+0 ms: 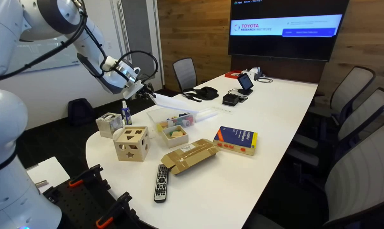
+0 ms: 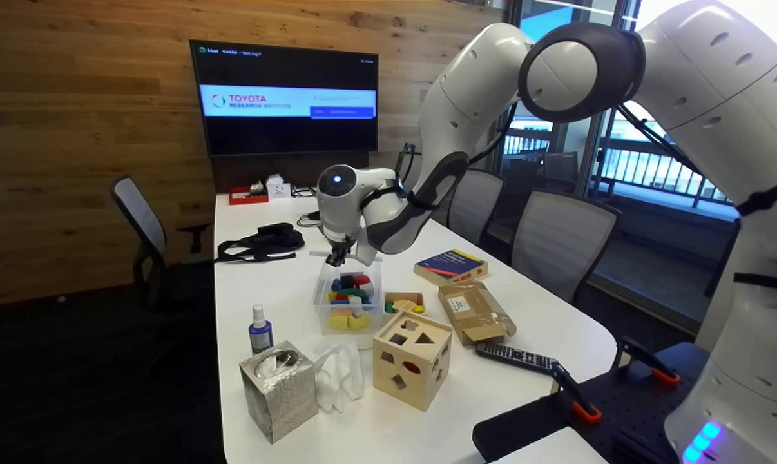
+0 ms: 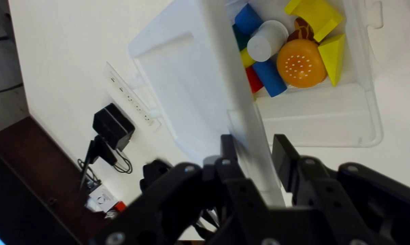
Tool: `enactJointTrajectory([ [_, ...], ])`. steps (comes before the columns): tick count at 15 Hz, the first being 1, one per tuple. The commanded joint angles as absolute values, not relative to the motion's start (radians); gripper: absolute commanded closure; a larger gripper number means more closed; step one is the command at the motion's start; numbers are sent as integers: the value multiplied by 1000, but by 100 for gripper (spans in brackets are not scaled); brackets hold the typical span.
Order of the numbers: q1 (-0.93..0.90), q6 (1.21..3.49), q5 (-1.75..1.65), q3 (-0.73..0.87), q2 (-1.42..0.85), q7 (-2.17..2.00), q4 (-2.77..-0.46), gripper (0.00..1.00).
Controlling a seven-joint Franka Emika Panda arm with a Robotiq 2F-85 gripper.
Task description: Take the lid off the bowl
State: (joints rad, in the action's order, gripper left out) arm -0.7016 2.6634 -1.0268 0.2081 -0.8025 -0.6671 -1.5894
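Note:
The clear plastic bowl, a low box (image 1: 155, 118), stands on the table and holds several coloured toy blocks. It also shows in an exterior view (image 2: 374, 283) and in the wrist view (image 3: 319, 109). The whitish lid (image 1: 173, 102) is off the box's top, raised and tilted, its far end low near the box. In the wrist view the lid (image 3: 191, 81) covers part of the box. My gripper (image 1: 152, 94) is shut on the lid's rim, which lies between the fingers (image 3: 254, 146). In an exterior view the gripper (image 2: 338, 256) is above the box's far end; the lid is hard to make out there.
A wooden cube (image 1: 131, 144) and a small wooden tray (image 1: 176, 140) stand beside the box. Around them are a cardboard package (image 1: 192, 156), a book (image 1: 235, 140), a remote (image 1: 161, 184), a tissue box (image 2: 279, 390), a spray bottle (image 2: 260, 332) and a black bag (image 2: 269, 241).

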Motion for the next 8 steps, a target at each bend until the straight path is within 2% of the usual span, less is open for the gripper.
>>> enactJointTrajectory([
  [1,-742,2592,-1158,243,-784,-905,-1593,91],
  [8,-689,2320,-1363,139,-765,-1258,-1606,91],
])
